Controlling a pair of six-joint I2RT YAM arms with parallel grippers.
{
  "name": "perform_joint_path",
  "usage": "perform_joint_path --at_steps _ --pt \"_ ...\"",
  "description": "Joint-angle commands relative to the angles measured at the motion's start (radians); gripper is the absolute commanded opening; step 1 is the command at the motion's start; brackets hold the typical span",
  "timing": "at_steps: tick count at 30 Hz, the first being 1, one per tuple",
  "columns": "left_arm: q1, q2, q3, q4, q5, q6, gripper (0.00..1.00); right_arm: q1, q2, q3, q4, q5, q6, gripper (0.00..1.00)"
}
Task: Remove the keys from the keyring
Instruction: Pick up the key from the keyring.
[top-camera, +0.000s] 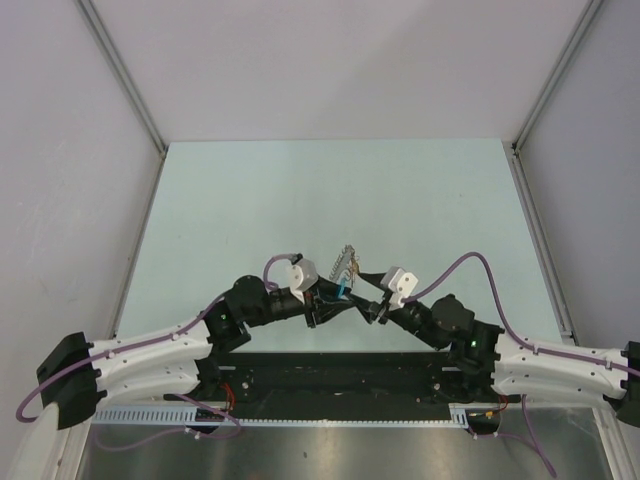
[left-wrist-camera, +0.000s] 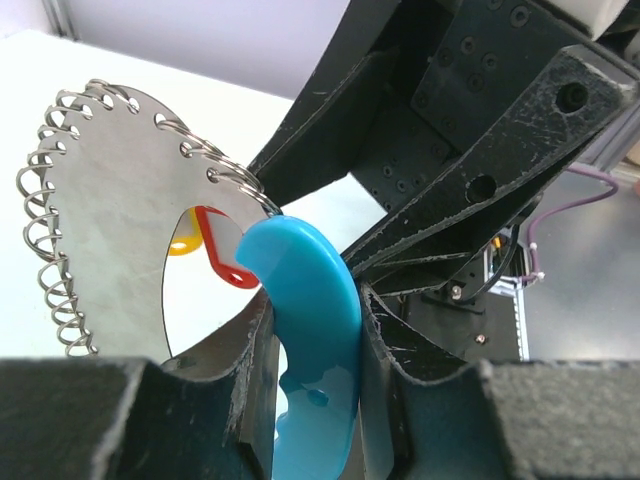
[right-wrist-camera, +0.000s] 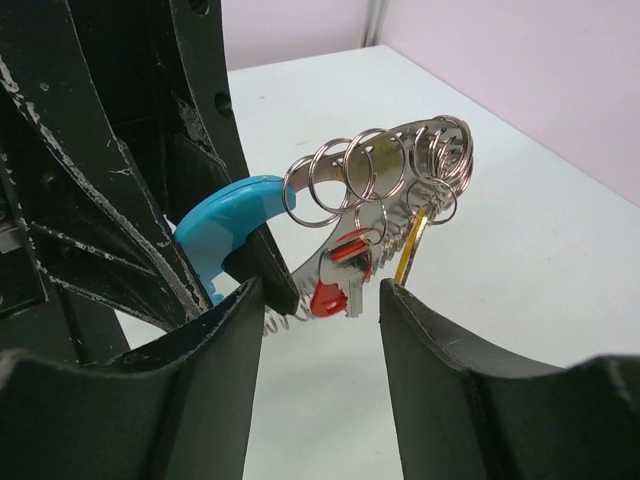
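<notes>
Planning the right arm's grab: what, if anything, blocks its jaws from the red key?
Nothing visible: the red key hangs free just ahead of the open right gripper, a yellow piece beside it.
</notes>
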Motion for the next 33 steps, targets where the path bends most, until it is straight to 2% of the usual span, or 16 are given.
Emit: perform_joint_path --at_steps 1,6,9,11,20,33 --pt "0.0 -0.02 0.063 -0.018 -0.073 0.029 0.0 0.013 -0.02 -0.011 -0.038 0.071 0.012 0.53" --pt "0.0 -0.026 0.074 -0.053 -0.124 0.049 0.01 0.028 -0.058 -0.014 -0.072 0.105 0.008 0.48" --pt "0.0 -0.013 0.089 -0.092 -0.162 0.061 0.0 0.028 -0.104 -0.014 -0.116 0.086 0.009 0.49" --pt "0.0 -0.01 0.088 -0.084 -0.139 0.061 0.0 0.028 -0.115 -0.02 -0.113 0.103 -0.002 0.5" --pt "0.0 -0.015 0.074 -0.018 -0.017 0.023 0.0 0.028 -0.028 -0.066 0.103 0.1 -0.092 0.55" --pt "0.0 -0.006 0.057 0.01 0.014 -0.006 0.0 0.028 0.072 -0.078 0.356 0.16 -0.187 0.55"
